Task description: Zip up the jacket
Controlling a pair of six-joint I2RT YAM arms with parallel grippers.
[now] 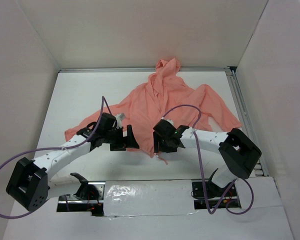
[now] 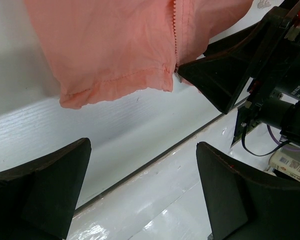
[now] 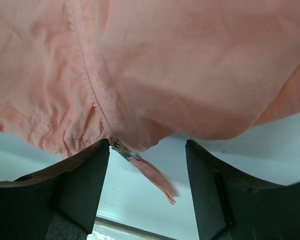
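Note:
The salmon-pink jacket (image 1: pixel 165 100) lies spread on the white table, hood at the far wall, hem toward me. My left gripper (image 1: pixel 131 139) is open at the hem's left side; its wrist view shows the hem (image 2: pixel 115 80) and the zipper teeth (image 2: pixel 175 20) ahead of the wide-apart fingers. My right gripper (image 1: pixel 161 145) is open at the bottom of the zipper. In its wrist view the metal slider (image 3: pixel 121 148) with a pink fabric pull tab (image 3: pixel 155 176) hangs from the hem just by the left finger (image 3: pixel 85 180). The zipper line (image 3: pixel 87 75) runs up the fabric.
White walls enclose the table on three sides. A metal rail (image 1: pixel 245 120) runs along the right edge. A raised white board (image 1: pixel 150 197) with taped patches lies at the near edge by the arm bases. Purple cables (image 1: pixel 102 107) loop above both arms.

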